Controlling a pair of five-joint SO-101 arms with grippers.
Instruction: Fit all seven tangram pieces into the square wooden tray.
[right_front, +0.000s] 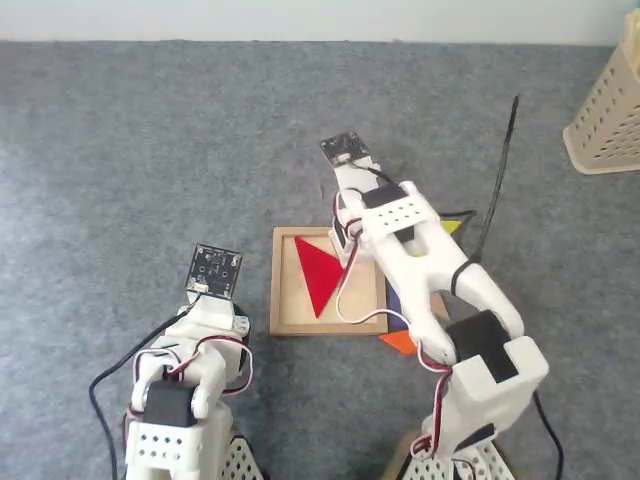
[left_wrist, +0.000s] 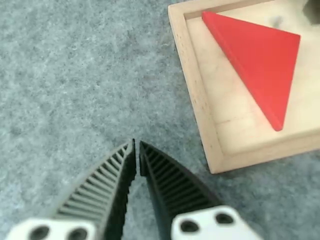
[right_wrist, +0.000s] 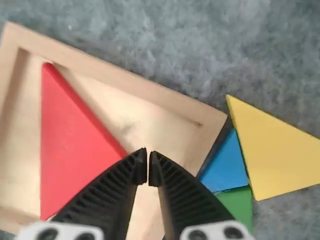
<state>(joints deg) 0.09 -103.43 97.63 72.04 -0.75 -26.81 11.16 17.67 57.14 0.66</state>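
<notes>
My right gripper (right_wrist: 147, 165) closed, empty, over tray (right_wrist: 125, 82), frame centre; left gripper (left_wrist: 136, 155) closed too. Risk: descending knocks red triangle (right_wrist: 70, 145) askew.

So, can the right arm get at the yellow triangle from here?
Probably yes: the yellow triangle lies uncovered just outside the tray, near the right gripper; shut fingers must open.

Closed right gripper (right_wrist: 148, 157) over wooden tray (right_wrist: 125, 82), red triangle (right_wrist: 70, 145) inside, yellow triangle (right_wrist: 272, 150) outside
</notes>
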